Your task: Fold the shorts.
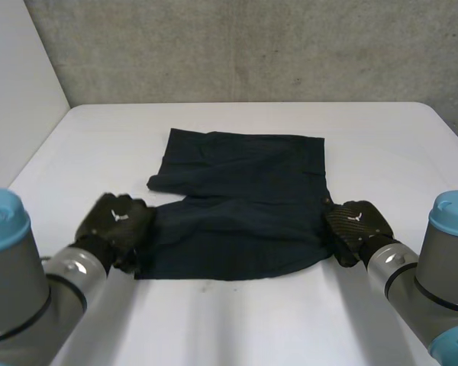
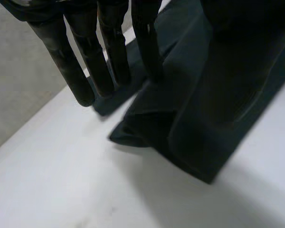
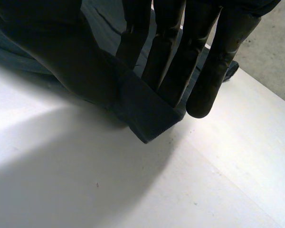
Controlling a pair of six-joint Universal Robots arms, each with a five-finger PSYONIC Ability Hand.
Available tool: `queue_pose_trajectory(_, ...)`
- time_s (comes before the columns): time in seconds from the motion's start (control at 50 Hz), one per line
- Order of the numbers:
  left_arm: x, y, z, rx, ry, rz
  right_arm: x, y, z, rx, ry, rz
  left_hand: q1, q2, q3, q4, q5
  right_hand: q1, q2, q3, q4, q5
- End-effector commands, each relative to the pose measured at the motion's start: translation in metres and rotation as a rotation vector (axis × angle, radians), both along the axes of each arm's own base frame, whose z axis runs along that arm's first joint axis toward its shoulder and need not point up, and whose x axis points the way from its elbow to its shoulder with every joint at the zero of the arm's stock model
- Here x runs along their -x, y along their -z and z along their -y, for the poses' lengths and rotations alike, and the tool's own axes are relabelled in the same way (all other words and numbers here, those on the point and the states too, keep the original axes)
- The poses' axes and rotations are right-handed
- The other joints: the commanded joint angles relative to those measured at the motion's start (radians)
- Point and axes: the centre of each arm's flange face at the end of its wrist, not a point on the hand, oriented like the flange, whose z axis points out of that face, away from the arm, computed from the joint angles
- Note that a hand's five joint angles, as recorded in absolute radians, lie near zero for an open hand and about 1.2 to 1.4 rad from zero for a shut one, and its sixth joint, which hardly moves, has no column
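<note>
Black fingers [image 3: 204, 71] of the right hand [image 1: 356, 227] are laid straight behind the near right corner of the shorts [image 1: 237, 198]. The cloth is pinched against them by the thumb [image 3: 61, 52], so that the corner is held just off the white table [image 1: 237, 328]. At the left hand [image 1: 114, 221] the near left corner appears to be caught in the same way between straight fingers and thumb, with the cloth hanging clear of the table under the palm. Between the two hands the dark navy shorts are spread across the middle of the table, and their far edge lies flat.

The step in hand is judged to be the first fold, in which the near edge is carried over onto the far one. For this to be done well, both corners should be raised together and kept level. The edge between them should be held lightly taut so that no sag is dragged along. The pinches should be let go only once edge is laid on edge.
</note>
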Motion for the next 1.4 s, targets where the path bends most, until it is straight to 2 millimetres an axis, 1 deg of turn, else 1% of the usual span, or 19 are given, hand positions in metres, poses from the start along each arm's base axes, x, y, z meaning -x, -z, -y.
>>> queue_pose_trajectory(0.02, -0.001, 0.026, 0.0, -0.053, 0.05, -0.011, 0.0, 0.001, -0.001, -0.003, -0.001, -0.003, 0.093, 0.116, 0.118, 0.115, 0.12, 0.431, 0.223, 0.213, 0.205, 0.246)
queue_pose_trajectory(0.06, 0.0, 0.041, 0.007, -0.09, 0.047, 0.013, 0.0, 0.001, -0.001, -0.006, -0.001, -0.004, 0.084, 0.107, 0.109, 0.106, 0.111, 0.431, 0.223, 0.213, 0.205, 0.246)
queue_pose_trajectory(0.1, 0.001, 0.049, 0.012, -0.107, 0.042, 0.024, 0.0, 0.001, -0.001, -0.006, -0.001, -0.005, 0.072, 0.095, 0.098, 0.094, 0.099, 0.431, 0.223, 0.213, 0.205, 0.246)
queue_pose_trajectory(0.18, 0.003, 0.057, 0.026, -0.119, 0.029, 0.03, 0.001, 0.001, -0.001, -0.008, -0.001, -0.003, -0.042, -0.019, -0.017, -0.02, -0.015, 0.431, 0.223, 0.213, 0.205, 0.246)
queue_pose_trajectory(0.28, 0.005, 0.067, 0.036, -0.135, 0.022, 0.04, 0.001, 0.003, -0.003, -0.014, -0.003, -0.004, -0.066, -0.043, -0.04, -0.044, -0.039, 0.431, 0.223, 0.213, 0.205, 0.246)
queue_pose_trajectory(0.38, 0.006, 0.065, 0.036, -0.124, 0.024, 0.035, 0.002, 0.003, -0.003, -0.013, -0.001, -0.006, -0.051, -0.028, -0.026, -0.029, -0.024, 0.431, 0.223, 0.213, 0.205, 0.246)
queue_pose_trajectory(0.46, 0.005, 0.056, 0.04, -0.082, 0.017, 0.017, 0.002, 0.003, -0.003, -0.013, -0.002, -0.006, 0.002, 0.025, 0.027, 0.024, 0.028, 0.431, 0.223, 0.213, 0.205, 0.246)
queue_pose_trajectory(0.6, 0.006, 0.056, 0.043, -0.066, 0.016, 0.011, 0.0, 0.003, -0.005, -0.015, -0.009, -0.006, 0.028, 0.051, 0.053, 0.05, 0.055, 0.431, 0.223, 0.213, 0.205, 0.246)
queue_pose_trajectory(0.84, 0.007, 0.06, 0.051, -0.061, 0.012, 0.01, -0.001, 0.003, -0.006, -0.014, -0.014, -0.007, 0.131, 0.154, 0.156, 0.153, 0.158, 0.431, 0.223, 0.213, 0.205, 0.246)
queue_pose_trajectory(1.1, 0.009, 0.07, 0.055, -0.079, 0.02, 0.029, 0.0, 0.004, -0.007, -0.02, -0.012, -0.01, 0.137, 0.16, 0.162, 0.159, 0.163, 0.431, 0.223, 0.213, 0.205, 0.246)
queue_pose_trajectory(1.14, 0.009, 0.071, 0.056, -0.076, 0.024, 0.038, 0.0, 0.004, -0.007, -0.02, -0.012, -0.01, 0.204, 0.227, 0.229, 0.226, 0.231, 0.431, 0.223, 0.213, 0.205, 0.246)
queue_pose_trajectory(1.16, 0.009, 0.071, 0.055, -0.074, 0.027, 0.045, 0.0, 0.004, -0.007, -0.02, -0.012, -0.01, 0.312, 0.335, 0.337, 0.334, 0.339, 0.431, 0.223, 0.213, 0.205, 0.246)
queue_pose_trajectory(1.18, 0.008, 0.071, 0.056, -0.069, 0.026, 0.056, 0.0, 0.004, -0.007, -0.02, -0.012, -0.01, 0.656, 0.679, 0.681, 0.678, 0.683, 0.431, 0.223, 0.213, 0.205, 0.246)
queue_pose_trajectory(1.2, 0.008, 0.071, 0.056, -0.065, 0.024, 0.06, 0.0, 0.004, -0.006, -0.02, -0.011, -0.01, 0.743, 0.766, 0.769, 0.765, 0.77, 0.431, 0.223, 0.213, 0.205, 0.246)
queue_pose_trajectory(1.24, 0.006, 0.071, 0.056, -0.066, 0.02, 0.063, 0.0, 0.004, -0.006, -0.019, -0.01, -0.011, 0.744, 0.767, 0.769, 0.766, 0.771, 0.431, 0.223, 0.213, 0.205, 0.246)
queue_pose_trajectory(1.3, 0.003, 0.057, 0.055, -0.04, 0.011, 0.054, 0.001, 0.004, -0.006, -0.018, -0.009, -0.012, 0.744, 0.767, 0.769, 0.766, 0.771, 0.431, 0.223, 0.213, 0.205, 0.246)
queue_pose_trajectory(1.32, 0.003, 0.049, 0.055, -0.018, 0.008, 0.044, 0.002, 0.003, -0.006, -0.021, -0.006, -0.013, 0.744, 0.767, 0.769, 0.766, 0.771, 0.431, 0.223, 0.213, 0.205, 0.246)
queue_pose_trajectory(1.34, 0.002, 0.033, 0.052, 0.02, 0.005, 0.02, 0.002, 0.002, -0.006, -0.019, -0.007, -0.014, 0.744, 0.767, 0.769, 0.766, 0.771, 0.431, 0.223, 0.213, 0.205, 0.246)
queue_pose_trajectory(1.4, 0.0, 0.014, 0.042, 0.06, 0.01, 0.003, 0.002, -0.005, -0.006, -0.013, -0.008, -0.019, 0.744, 0.767, 0.769, 0.766, 0.771, 0.431, 0.223, 0.213, 0.205, 0.246)
